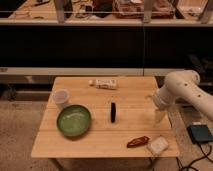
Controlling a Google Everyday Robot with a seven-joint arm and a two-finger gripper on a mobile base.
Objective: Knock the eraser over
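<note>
Hard to make out: the gripper [159, 115] is a pale shape that blends into the wood beneath it; whether it is clenched or released cannot be told.
Cut off: the white arm [181, 89] runs out of view at the right edge, and its base is not seen.
Gripper position: pointing down over the right part of the worktop [95, 145], well to the right of the eraser and apart from it, holding nothing that can be seen.
Eraser [113, 112]: stands upright on edge near the middle of the worktop, showing as a thin black strip, just right of the green bowl and not touching it.
Green bowl [74, 121]: on the left half, open side up.
Clear cup [61, 98]: upright, just behind the bowl near the left edge.
White tube [105, 83]: lies on its side at the far edge; its print is unreadable.
Reddish-brown item [137, 142]: lies near the front right.
Whitish pad [158, 145]: just right of it, at the front right corner.
Worktop: light wooden planks.
Floor: speckled; a dark blue box [201, 133] with cables lies on the right.
Room: dark shelving behind, with cluttered things on top too blurred to name.
</note>
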